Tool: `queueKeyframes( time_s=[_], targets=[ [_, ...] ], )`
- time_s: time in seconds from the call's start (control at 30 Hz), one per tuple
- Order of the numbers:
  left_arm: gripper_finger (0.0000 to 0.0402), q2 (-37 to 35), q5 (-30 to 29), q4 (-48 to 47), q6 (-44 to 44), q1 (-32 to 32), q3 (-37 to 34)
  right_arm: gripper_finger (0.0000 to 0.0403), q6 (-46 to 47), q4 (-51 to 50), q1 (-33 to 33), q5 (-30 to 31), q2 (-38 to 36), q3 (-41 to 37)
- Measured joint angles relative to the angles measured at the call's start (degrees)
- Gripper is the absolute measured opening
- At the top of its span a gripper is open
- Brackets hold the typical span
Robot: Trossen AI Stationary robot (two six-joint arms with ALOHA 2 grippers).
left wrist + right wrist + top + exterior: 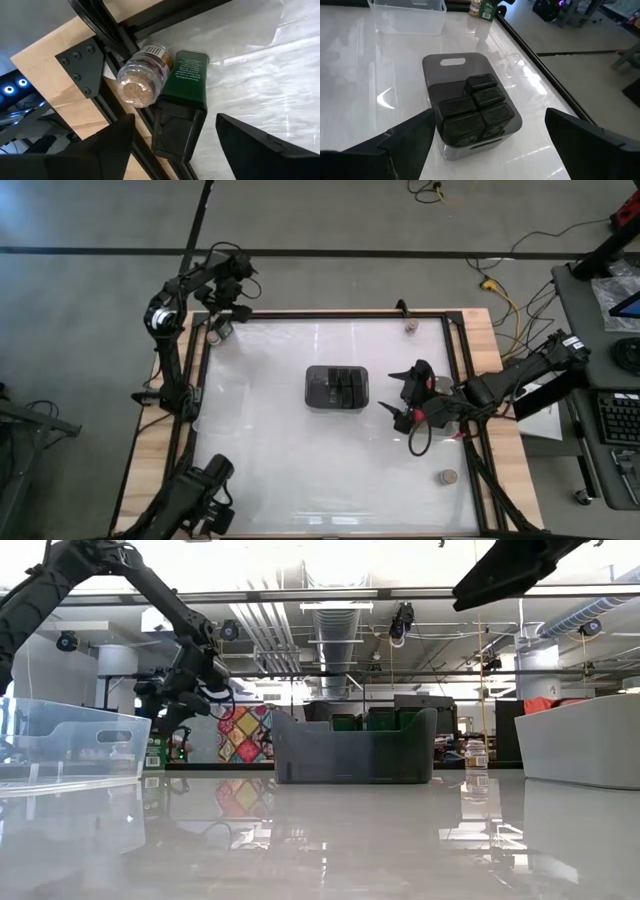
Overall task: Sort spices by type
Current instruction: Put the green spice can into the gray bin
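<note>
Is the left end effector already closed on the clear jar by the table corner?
No. In the left wrist view the jar stands upright beside a green-labelled container, clear of the open fingers.

An open-plan industrial lab: exposed ceiling ducts [335,625], a concrete floor [320,220] with trailing cables [500,290], and a keyboard [618,420] beside the table's right edge.

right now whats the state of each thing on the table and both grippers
left gripper: open, above the table's far left corner, over a jar and a tin
clear jar: standing upright, tan top facing the camera, against the tin
green tin: standing upright beside the jar
right gripper: open, empty, near the dark tray
dark tray: mid-table, holding dark blocks
dark blocks: packed together inside the tray
</note>
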Motion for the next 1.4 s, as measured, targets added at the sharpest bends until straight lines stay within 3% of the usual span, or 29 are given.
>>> queueKeyframes(
  time_s=[0.3,0.43,1.0,1.4],
  targets=[
    [0.0222,0.00,1.48,-0.07,0.60,-0.22,0.00,0.0366,2.05,-1.69,0.00,-0.02,0.00,-0.05],
    [0.0217,0.00,4.31,-0.13,1.26,-0.67,0.00,0.0366,2.03,-1.75,0.00,-0.02,0.00,-0.05],
    [0.0215,0.00,4.94,-2.49,1.55,-4.73,-0.11,0.0366,2.01,-2.94,0.00,0.00,0.00,-0.06],
    [0.0178,0.00,5.27,-1.84,1.42,-5.97,-1.29,0.0366,2.03,-2.94,0.00,0.00,0.00,-0.06]
  ],
)
